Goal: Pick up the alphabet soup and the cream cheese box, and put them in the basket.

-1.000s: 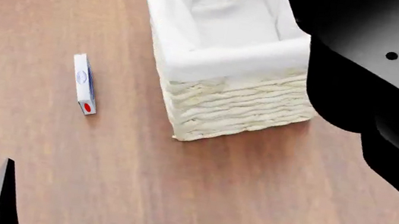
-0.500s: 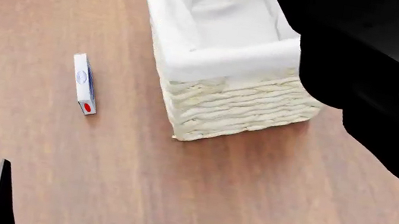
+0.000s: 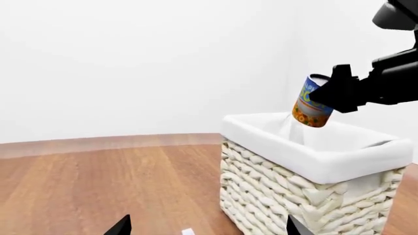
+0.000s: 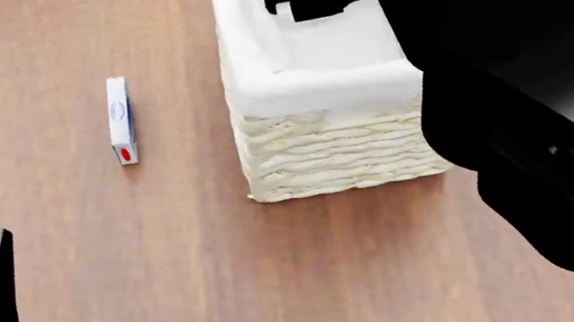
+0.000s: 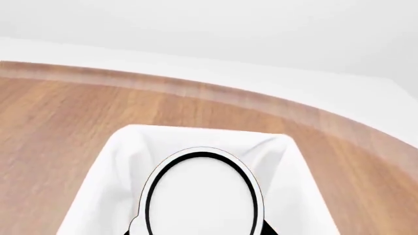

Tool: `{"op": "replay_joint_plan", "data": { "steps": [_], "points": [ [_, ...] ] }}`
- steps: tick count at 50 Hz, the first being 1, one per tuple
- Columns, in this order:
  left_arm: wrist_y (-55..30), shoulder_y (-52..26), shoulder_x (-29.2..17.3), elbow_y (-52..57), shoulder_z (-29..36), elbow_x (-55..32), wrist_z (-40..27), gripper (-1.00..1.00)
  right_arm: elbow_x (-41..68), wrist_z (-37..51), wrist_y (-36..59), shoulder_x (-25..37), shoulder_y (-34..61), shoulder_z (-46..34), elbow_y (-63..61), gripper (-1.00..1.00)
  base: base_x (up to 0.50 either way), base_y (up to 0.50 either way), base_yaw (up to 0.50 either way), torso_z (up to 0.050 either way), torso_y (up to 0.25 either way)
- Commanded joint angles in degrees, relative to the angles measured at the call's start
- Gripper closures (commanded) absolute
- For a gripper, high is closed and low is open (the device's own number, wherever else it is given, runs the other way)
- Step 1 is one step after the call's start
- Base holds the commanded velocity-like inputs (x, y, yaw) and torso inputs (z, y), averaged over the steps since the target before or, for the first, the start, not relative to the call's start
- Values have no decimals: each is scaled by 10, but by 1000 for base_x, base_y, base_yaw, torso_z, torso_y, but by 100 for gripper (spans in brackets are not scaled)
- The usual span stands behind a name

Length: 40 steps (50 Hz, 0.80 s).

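We find the right gripper (image 3: 333, 93) has advanced over the basket (image 3: 313, 161), jaws clamped on the alphabet soup (image 3: 312, 102); release is next. Cream cheese box (image 4: 121, 120) lies left of it. Left jaws: open and empty.

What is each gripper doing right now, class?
Right gripper: closed on the alphabet soup above the basket.
Left gripper: open and empty.

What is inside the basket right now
Only its white cloth liner shows inside the basket. The alphabet soup hangs above the opening, gripped by the right end effector. The basket floor is hidden.
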Motion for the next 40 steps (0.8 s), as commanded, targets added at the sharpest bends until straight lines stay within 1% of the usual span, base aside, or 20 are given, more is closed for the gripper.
{"op": "replay_joint_plan", "data": {
  "steps": [1,16,29,30,40],
  "points": [
    [-2,1,-2,3,0,1,-4,-100,-32,0,4,-2,-1,15,5,100,0,0,0,0,0],
    [3,3,-5,1,-1,-1,-6,-100,-39,0,5,-9,-15,16,10,100,0,0,0,0,1],
    [-2,5,-8,11,1,4,-10,-100,-44,5,6,-2,-16,19,1,100,0,0,0,0,1],
    [-3,5,-8,12,1,5,-11,-100,-43,5,8,-1,-16,19,1,-100,0,0,0,0,0],
    [-5,5,-9,16,4,5,-12,-100,-48,10,11,4,-14,21,-5,-100,0,0,0,0,0]
  ]
}}
